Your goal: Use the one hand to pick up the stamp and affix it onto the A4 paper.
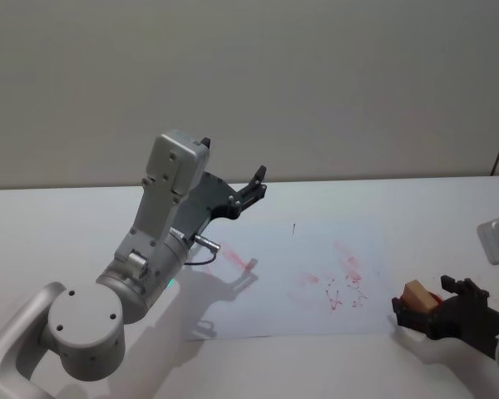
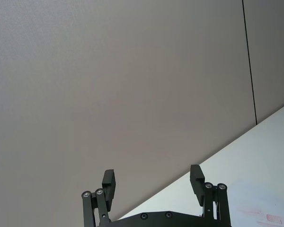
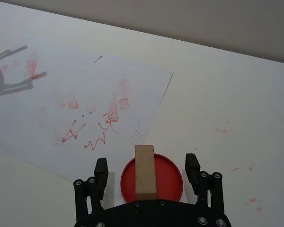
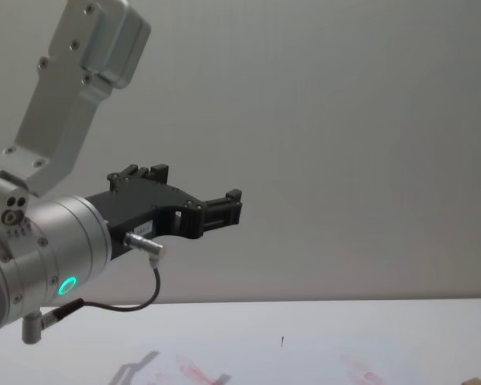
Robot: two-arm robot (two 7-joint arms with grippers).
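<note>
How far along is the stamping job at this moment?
Late. The right gripper is open around the stamp, which stands on a red ink pad beside the A4 paper. Only withdrawing the hand remains. Red imprints already mark the sheet. The left gripper is raised.

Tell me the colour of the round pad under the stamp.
Red ink pad; clearest in the right wrist view.

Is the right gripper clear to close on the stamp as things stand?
Probably yes. The right gripper is open, its fingers either side of the stamp, which stands on the red pad with nothing between them.
</note>
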